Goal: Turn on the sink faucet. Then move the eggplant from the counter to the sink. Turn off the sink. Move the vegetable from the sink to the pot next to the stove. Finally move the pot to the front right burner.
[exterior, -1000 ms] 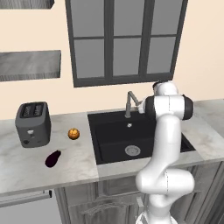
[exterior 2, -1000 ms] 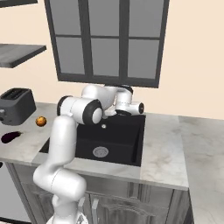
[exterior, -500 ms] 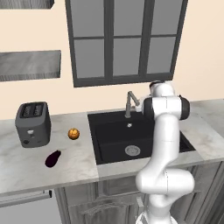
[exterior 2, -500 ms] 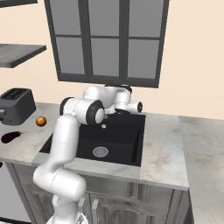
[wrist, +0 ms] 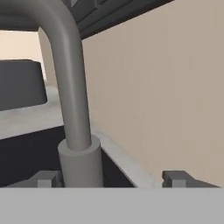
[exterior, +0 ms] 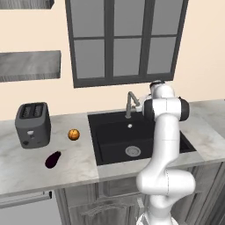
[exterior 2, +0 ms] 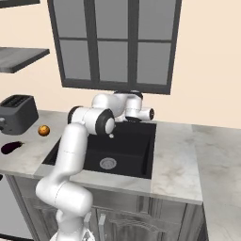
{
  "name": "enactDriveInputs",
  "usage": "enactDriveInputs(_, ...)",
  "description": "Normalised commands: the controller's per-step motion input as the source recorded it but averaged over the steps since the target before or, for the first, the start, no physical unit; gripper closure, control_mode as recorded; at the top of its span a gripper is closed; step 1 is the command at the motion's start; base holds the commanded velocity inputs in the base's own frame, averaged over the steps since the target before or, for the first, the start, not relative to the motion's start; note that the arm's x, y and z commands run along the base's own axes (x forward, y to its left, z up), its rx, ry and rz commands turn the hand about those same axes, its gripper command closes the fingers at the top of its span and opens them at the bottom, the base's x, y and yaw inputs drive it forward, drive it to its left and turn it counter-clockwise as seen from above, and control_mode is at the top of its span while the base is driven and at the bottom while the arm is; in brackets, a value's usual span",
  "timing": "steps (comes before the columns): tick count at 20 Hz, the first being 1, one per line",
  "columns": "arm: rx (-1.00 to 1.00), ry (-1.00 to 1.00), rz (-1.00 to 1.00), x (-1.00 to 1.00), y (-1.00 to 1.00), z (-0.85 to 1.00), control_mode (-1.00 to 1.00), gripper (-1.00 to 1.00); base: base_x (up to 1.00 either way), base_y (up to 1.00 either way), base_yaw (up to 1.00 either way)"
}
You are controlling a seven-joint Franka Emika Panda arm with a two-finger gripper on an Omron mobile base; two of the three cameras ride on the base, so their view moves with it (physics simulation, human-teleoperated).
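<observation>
No readable text, label, brand, number or sign on any surface; toaster (exterior: 32, 124) front plain, its small controls too small to show markings; sink faucet (wrist: 70, 96) bare metal, unmarked; counter (exterior: 26, 163) marbled only.

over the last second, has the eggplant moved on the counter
No. The eggplant lies at the same spot on the counter, in front of the toaster and below-left of the orange, as before.
</observation>
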Motion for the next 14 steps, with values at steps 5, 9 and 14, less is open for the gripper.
enactDriveInputs(5,0.00,0.00,0.00,0.00,0.22,-0.35,-1.00,1.00,0.00,0.00,0.00)
enactDriveInputs(9,-0.01,0.00,-0.01,0.00,0.04,-0.31,-1.00,1.00,0.00,0.00,0.00)
enactDriveInputs(14,0.00,-0.08,-0.06,-0.06,-0.04,-0.29,-1.00,1.00,0.00,0.00,0.00)
